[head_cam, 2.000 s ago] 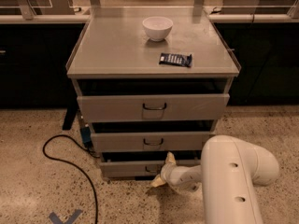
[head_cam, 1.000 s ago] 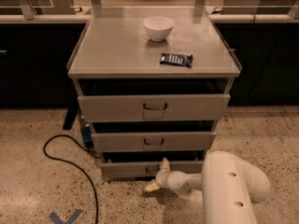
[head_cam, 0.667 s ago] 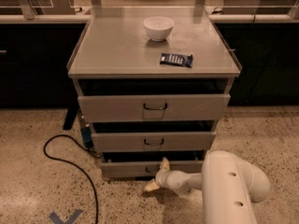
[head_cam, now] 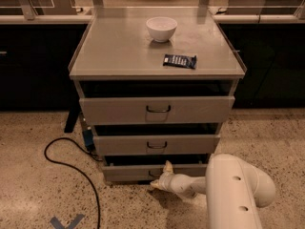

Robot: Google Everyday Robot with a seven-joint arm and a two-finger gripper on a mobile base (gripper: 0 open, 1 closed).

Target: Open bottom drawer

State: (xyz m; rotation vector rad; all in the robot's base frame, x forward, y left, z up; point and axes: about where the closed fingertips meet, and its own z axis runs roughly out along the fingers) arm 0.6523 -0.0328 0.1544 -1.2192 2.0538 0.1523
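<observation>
Down near the speckled floor [head_cam: 38, 199], the robot's gripper [head_cam: 161, 177] sits against the centre of the bottom drawer [head_cam: 128, 172], the lowest front of the grey cabinet [head_cam: 86, 109]. It is not clasping anything yet. The drawer stands slightly out beneath the middle drawer [head_cam: 190, 144]. A white bowl [head_cam: 161, 28] and a dark packet [head_cam: 179, 60] rest on top.

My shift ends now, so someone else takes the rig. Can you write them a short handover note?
Gripper: low at the centre of the bottom drawer's front; it does not have hold yet.
Done: the approach; a dark gap shows above the drawer's front.
Left: pull it well out.
Above it: middle drawer, top drawer.
</observation>
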